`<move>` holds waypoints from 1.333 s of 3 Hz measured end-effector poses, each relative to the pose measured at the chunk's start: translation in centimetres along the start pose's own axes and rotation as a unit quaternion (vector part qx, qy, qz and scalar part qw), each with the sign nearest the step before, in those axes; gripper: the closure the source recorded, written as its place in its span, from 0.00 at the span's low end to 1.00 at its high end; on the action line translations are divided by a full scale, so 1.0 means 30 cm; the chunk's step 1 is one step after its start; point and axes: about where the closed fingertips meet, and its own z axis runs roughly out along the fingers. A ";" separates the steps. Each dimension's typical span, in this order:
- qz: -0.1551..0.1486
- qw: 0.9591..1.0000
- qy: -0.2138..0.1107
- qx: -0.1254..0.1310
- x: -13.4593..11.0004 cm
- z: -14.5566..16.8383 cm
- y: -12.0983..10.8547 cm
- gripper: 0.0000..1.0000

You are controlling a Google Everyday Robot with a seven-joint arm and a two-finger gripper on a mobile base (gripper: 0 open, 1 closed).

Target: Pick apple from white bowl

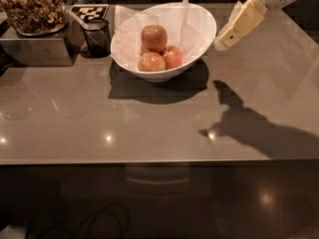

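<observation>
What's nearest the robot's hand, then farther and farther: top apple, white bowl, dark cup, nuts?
The hand is at the upper right.
1. white bowl, just left of it
2. apple, on top inside the bowl
3. dark cup, left of the bowl
4. nuts, far left

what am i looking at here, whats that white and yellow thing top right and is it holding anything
This is one camera view looking down at a grey table. The white and yellow thing is a robot's arm; its end is the gripper, a clamp for grabbing. It hangs in the air beside the white bowl, and nothing shows in it. The dark shape on the table is the arm's shadow. The paper-lined bowl holds three apples; the apple on top is the one to pick. To the left of the bowl are a dark glass cup, a checkered marker and a metal box.
</observation>
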 end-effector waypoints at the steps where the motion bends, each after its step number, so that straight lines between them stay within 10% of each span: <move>1: -0.029 0.998 -0.039 -0.045 -0.126 0.148 -0.011 0.00; 2: -0.052 0.993 -0.052 -0.094 -0.224 0.283 0.012 0.00; 4: -0.064 0.989 -0.080 -0.103 -0.269 0.334 0.019 0.00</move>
